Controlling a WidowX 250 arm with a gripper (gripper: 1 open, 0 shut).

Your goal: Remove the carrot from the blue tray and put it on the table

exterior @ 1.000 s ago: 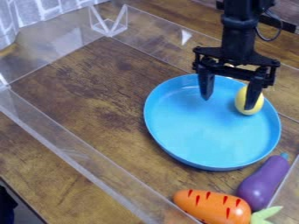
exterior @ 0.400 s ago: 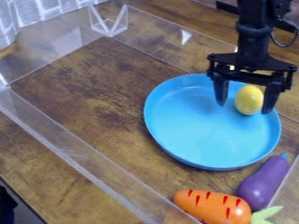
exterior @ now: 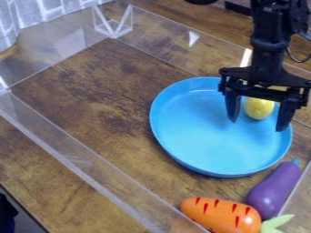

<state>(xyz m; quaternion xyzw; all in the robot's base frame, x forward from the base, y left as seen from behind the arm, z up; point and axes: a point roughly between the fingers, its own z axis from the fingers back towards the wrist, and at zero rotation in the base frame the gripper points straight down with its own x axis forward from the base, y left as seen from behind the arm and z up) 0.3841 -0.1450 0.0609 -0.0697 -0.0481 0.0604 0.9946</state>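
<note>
The carrot (exterior: pixel 223 215), orange with dark stripes and green leaves, lies on the table (exterior: pixel 97 100) near the front edge, outside the blue tray (exterior: pixel 201 136). My gripper (exterior: pixel 260 114) hangs open over the tray's right side, its two dark fingers straddling a yellow lemon (exterior: pixel 257 107) that rests in the tray. Nothing is held between the fingers. The arm rises from the gripper toward the top right corner.
A purple eggplant (exterior: pixel 277 189) lies on the wood just right of the carrot, below the tray's rim. Low clear acrylic walls (exterior: pixel 73 150) border the tabletop at the left and back.
The gripper has shifted right and slightly down across the tray, from its back-right to astride the lemon. It stayed open. The carrot, eggplant and lemon have not moved.
</note>
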